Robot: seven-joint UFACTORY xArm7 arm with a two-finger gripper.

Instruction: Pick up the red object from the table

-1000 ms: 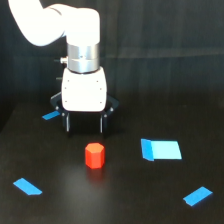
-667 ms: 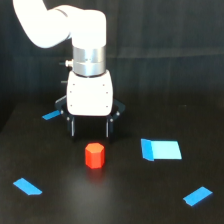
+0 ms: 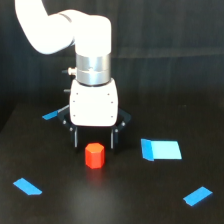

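The red object [image 3: 94, 155], a small red-orange hexagonal prism, stands upright on the black table [image 3: 115, 200] in the lower middle of the exterior view. My gripper [image 3: 94, 138] hangs from the white arm right above and behind it, fingers pointing down and spread open. The left finger [image 3: 75, 138] and the right one stand nearly twice as wide apart as the prism. The prism's top sits between and just below the fingertips, and nothing is gripped.
Flat blue pieces lie around on the table: a large one [image 3: 160, 149] at the exterior view's right, a small one [image 3: 197, 196] at lower right, one [image 3: 27, 186] at lower left, and one [image 3: 50, 115] behind the gripper on the left.
The arm has come toward the camera and down, so the open gripper now stands over the red object instead of behind it. The red object has not moved.
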